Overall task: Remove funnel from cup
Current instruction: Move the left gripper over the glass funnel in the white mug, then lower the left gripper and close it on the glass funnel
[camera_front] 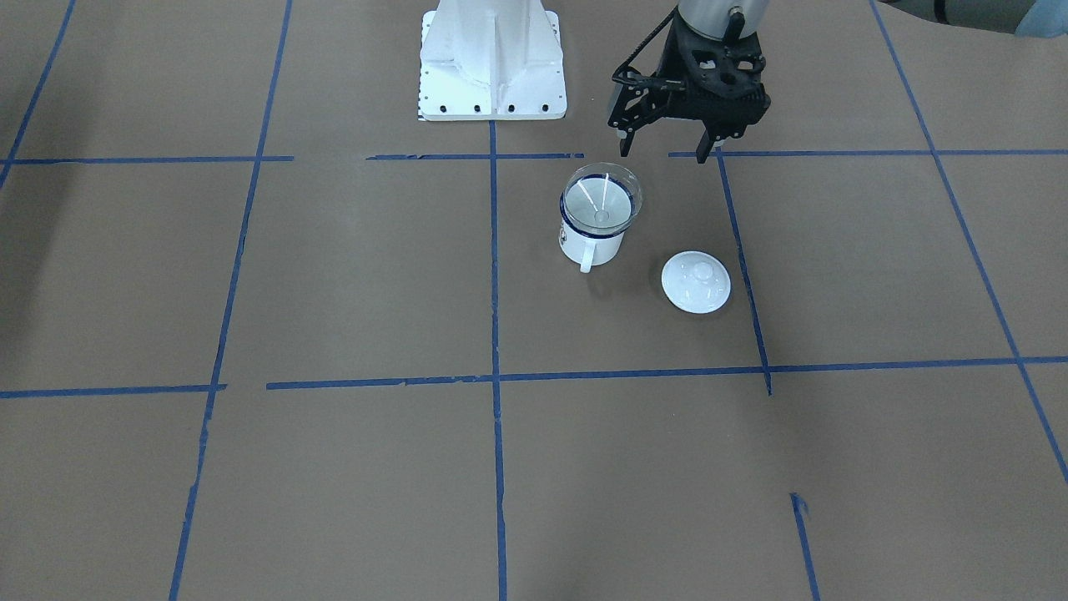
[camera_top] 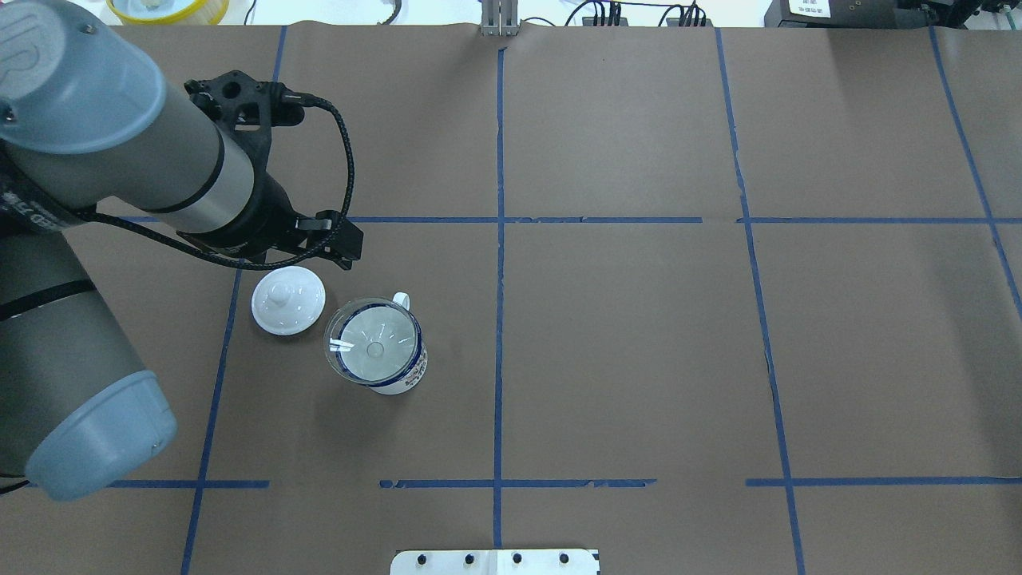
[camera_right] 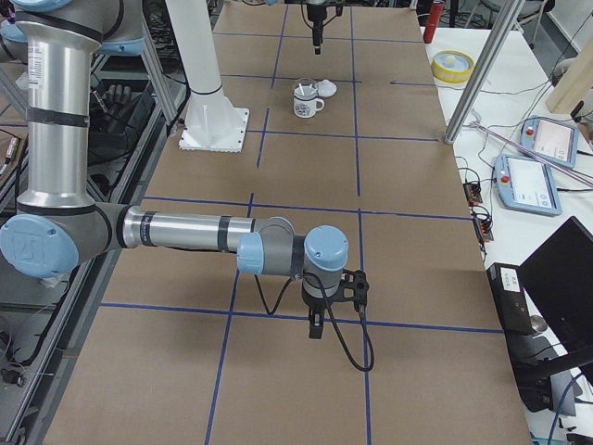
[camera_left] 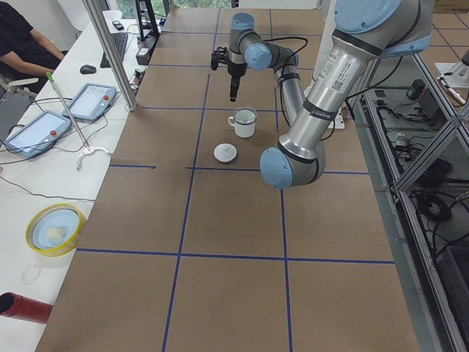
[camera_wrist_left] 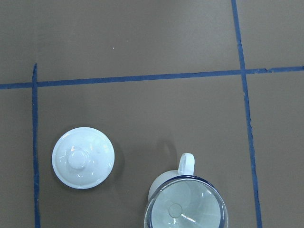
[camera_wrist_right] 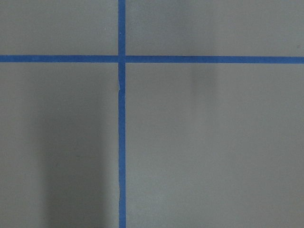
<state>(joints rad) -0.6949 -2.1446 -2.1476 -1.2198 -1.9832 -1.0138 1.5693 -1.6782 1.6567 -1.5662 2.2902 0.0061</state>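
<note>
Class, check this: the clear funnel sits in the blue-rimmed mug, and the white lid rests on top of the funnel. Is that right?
Not quite. The funnel does sit in the mug, but the lid lies on the table beside the mug, apart from it. The overhead exterior view shows this.

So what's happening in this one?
The left gripper hangs open above the table, off to one side of the cup, touching nothing. The clear funnel sits in the cup, not yet removed. A white lid lies flat beside the cup, apart from it. The right gripper is far off down the table.
</note>
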